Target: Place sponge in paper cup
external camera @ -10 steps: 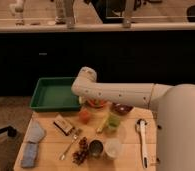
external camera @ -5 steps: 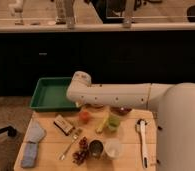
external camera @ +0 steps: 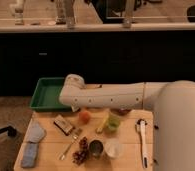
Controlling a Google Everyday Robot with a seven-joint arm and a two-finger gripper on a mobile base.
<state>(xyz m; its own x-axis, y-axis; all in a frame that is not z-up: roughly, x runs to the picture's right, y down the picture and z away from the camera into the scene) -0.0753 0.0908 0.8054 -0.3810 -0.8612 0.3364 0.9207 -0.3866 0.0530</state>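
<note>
The sponge, a small flat blue block, lies at the front left corner of the wooden table, just in front of a pale grey-blue cloth. The paper cup stands upright near the table's front edge, right of a dark metal cup. My white arm reaches in from the right across the back of the table. Its rounded end hangs over the near edge of the green tray. My gripper is hidden behind that end, well above and right of the sponge, and holds nothing that I can see.
Also on the table are an orange fruit, a yellow-green cup, a snack packet, a fork, dark grapes and a white long-handled brush. A dark counter front rises behind.
The end of my arm has moved slightly left, at the green tray's edge. Nothing on the table has moved.
</note>
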